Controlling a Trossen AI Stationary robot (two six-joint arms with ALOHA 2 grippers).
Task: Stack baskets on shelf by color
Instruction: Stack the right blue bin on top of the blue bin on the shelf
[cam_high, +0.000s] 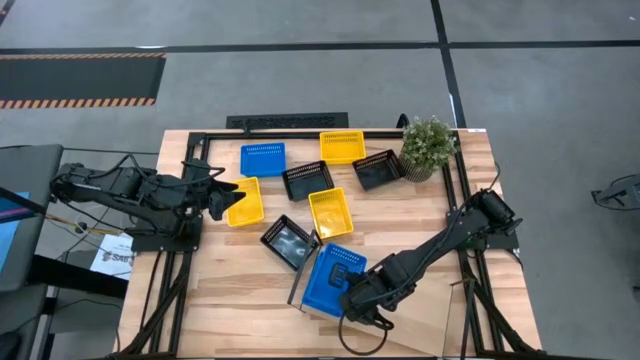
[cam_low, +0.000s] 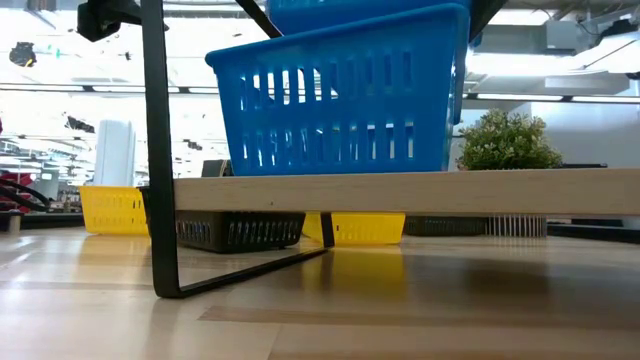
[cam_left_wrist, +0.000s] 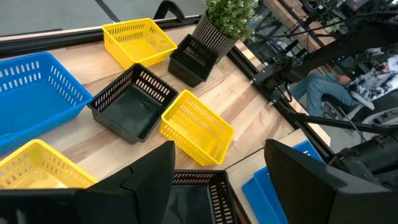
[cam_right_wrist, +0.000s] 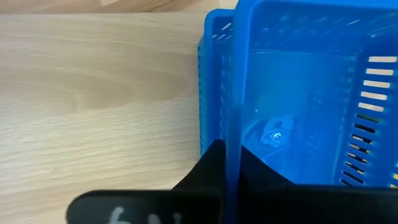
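Observation:
Two blue baskets (cam_high: 330, 272) sit one inside the other on the light-wood shelf (cam_low: 400, 190), whose black end frame (cam_high: 298, 287) stands to their left. My right gripper (cam_right_wrist: 233, 177) is shut on the upper blue basket (cam_right_wrist: 298, 81). My left gripper (cam_left_wrist: 217, 186) is open and hangs by a yellow basket (cam_high: 245, 202) at the table's left, touching nothing. A third blue basket (cam_high: 263, 158), two more yellow ones (cam_high: 341, 146) (cam_high: 331, 212) and three black ones (cam_high: 308, 180) (cam_high: 378, 168) (cam_high: 290, 240) rest on the tabletop. My right gripper pinches a wall of the upper blue basket (cam_right_wrist: 233, 118) at its rim, one finger (cam_right_wrist: 208, 171) outside and one (cam_right_wrist: 264, 180) inside, coming from above. That basket sits partly inside the lower blue basket (cam_right_wrist: 208, 68), which stands on the shelf board.
A potted green plant (cam_high: 428, 146) stands at the far right corner beside a black basket. A black frame (cam_high: 290, 132) runs along the table's far edge. Bare tabletop (cam_high: 220, 290) lies at the near left, and bare shelf board (cam_low: 560, 190) to the right of the blue stack.

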